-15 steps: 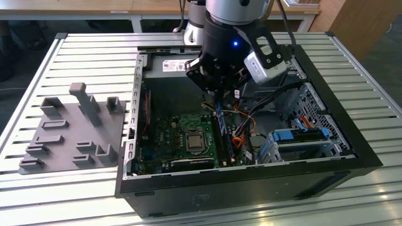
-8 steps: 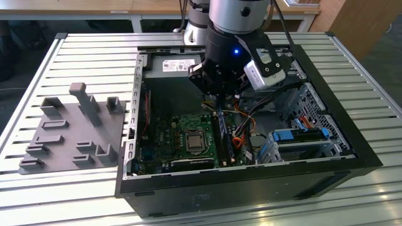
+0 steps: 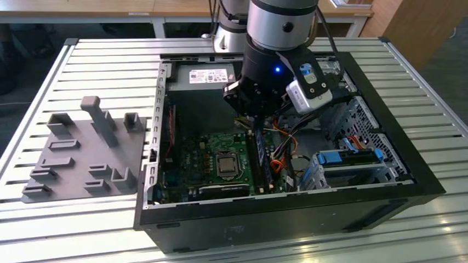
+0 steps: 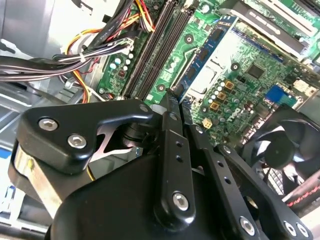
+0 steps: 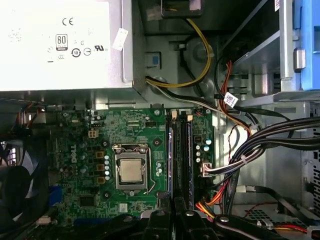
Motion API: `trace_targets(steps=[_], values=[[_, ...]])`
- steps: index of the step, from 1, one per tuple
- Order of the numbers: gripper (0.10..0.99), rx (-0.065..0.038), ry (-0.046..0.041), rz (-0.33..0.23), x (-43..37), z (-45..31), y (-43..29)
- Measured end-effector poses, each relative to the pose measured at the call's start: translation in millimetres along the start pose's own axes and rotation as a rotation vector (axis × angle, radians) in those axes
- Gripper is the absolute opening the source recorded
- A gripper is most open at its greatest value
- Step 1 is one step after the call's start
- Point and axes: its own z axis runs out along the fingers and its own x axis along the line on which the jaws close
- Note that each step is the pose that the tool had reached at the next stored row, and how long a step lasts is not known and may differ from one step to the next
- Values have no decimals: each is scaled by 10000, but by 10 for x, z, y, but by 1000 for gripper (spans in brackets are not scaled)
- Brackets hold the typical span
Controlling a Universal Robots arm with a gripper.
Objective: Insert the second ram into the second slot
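Over the motherboard (image 5: 80,150), beside the CPU socket (image 5: 131,170): gripper (image 4: 176,100) hangs point-down inside the open case (image 3: 292,224). Claw clenched; fingers (image 4: 170,145) nearly meet at the tips, and the ram stick is held between them.

Ram (image 4: 205,55) stands on its long edge. In the second wrist view it shows between the socket and two dark slots (image 4: 157,50), parallel to them, chips facing the socket. Its near end sits right at the fingertips. Whether the stick is fully seated cannot be told.

Judgement: the edge-on, slot-parallel posture lets the contacts go straight down, and narrow closed tips suit gripping the thin top edge. Case lies on its side on the table (image 3: 109,60), so the arm reaches from above. Cables (image 5: 260,145) lie off to one side, apart from the slots.
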Motion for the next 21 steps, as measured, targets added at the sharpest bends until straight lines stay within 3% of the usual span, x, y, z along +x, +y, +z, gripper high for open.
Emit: trace_targets(steps=[21], values=[[141, 2, 0, -257, -20, 382, 9]])
